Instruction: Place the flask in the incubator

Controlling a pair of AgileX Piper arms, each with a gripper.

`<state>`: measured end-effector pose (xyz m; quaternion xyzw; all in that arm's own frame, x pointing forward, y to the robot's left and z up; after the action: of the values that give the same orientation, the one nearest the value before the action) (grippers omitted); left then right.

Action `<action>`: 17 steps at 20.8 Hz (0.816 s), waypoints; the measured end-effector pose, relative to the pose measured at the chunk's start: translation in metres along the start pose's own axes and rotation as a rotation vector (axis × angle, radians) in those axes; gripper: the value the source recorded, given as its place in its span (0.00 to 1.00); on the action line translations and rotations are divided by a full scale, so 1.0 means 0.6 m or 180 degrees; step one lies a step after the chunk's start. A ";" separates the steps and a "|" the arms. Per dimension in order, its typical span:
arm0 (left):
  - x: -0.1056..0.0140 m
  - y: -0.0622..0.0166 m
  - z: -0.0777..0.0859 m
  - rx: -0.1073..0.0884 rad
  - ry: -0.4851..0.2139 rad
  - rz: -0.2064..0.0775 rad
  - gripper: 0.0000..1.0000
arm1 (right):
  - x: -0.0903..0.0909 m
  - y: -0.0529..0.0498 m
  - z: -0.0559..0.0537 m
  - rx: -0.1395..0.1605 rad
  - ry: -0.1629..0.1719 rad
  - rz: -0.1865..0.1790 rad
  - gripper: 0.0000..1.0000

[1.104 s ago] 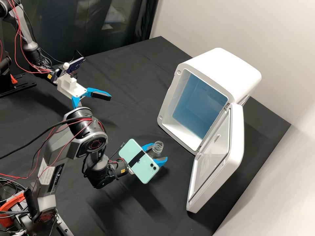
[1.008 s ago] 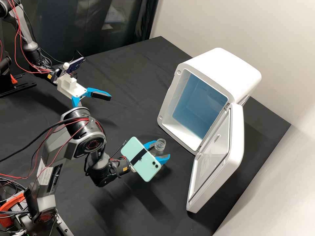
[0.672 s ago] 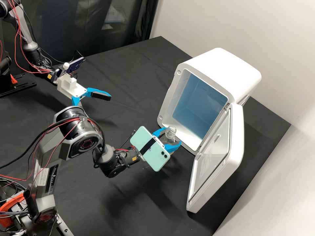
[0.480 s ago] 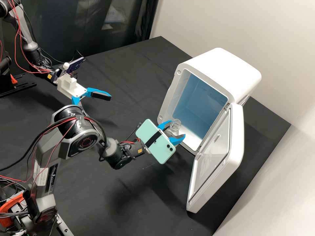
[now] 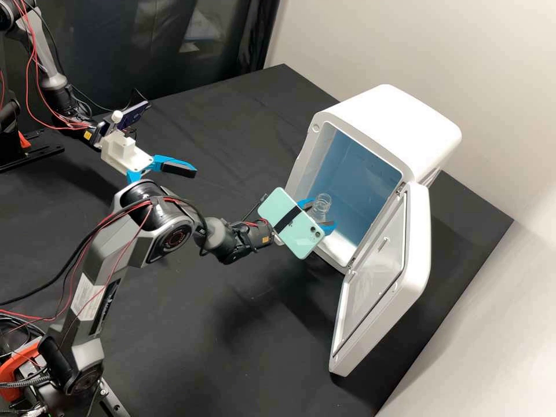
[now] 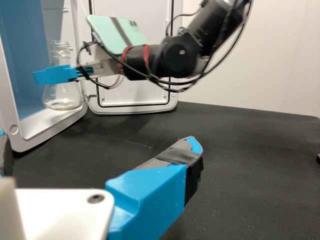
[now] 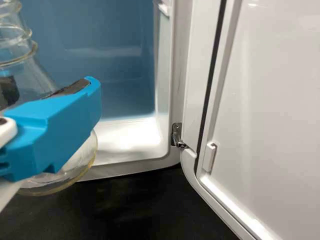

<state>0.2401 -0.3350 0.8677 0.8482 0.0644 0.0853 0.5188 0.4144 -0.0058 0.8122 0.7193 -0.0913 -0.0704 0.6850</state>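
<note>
- Right gripper [image 5: 319, 216] has raised the Erlenmeyer flask [image 5: 323, 201] off the bench [image 5: 243, 121] and carried it toward 1 o'clock into the mouth of the incubator [image 5: 394, 124]
- White incubator, blue-lined, sits at 3 o'clock on the bench, its door [image 5: 414, 255] swung open toward 5 o'clock
- Left gripper [image 5: 157, 168] hangs at 10 o'clock, jaws apart
- Right jaws clamped on the upright clear flask, at the chamber's front edge

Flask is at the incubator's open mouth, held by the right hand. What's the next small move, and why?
Probably ease the right hand a little deeper into the incubator before lowering. The flask, held upright, hangs just above the front lip of the white floor, so letting go here would likely leave it at the edge.
</note>
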 end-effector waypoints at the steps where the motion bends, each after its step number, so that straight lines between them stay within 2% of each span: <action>1: 0.000 0.000 0.000 0.0000 0.0000 0.0000 1.00 | 0.013 -0.002 0.000 0.0008 -0.0047 -0.0008 0.00; 3: 0.000 0.000 0.000 0.0000 0.0000 0.0000 1.00 | 0.037 -0.002 -0.008 0.0029 -0.0106 0.0006 0.00; 5: 0.000 0.000 0.000 0.0000 0.0000 0.0000 1.00 | 0.057 -0.005 -0.013 -0.0030 -0.0140 -0.0048 0.00; 7: 0.000 0.000 0.000 0.0000 0.0000 0.0000 1.00 | 0.075 -0.003 -0.019 -0.0061 -0.0158 -0.0051 0.00; 10: 0.000 0.000 0.001 -0.0008 0.0009 0.0006 1.00 | 0.097 -0.001 -0.026 -0.0012 -0.0234 -0.0085 0.00; 15: 0.001 0.000 0.002 -0.0016 0.0012 0.0010 1.00 | 0.127 0.005 -0.037 0.0038 -0.0270 -0.0056 0.00; 17: 0.001 0.000 0.002 -0.0018 0.0017 0.0012 1.00 | 0.140 0.004 -0.040 0.0082 -0.0310 -0.0089 0.00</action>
<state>0.2409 -0.3357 0.8672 0.8466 0.0639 0.0888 0.5209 0.5015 -0.0017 0.8180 0.7251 -0.1154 -0.1137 0.6694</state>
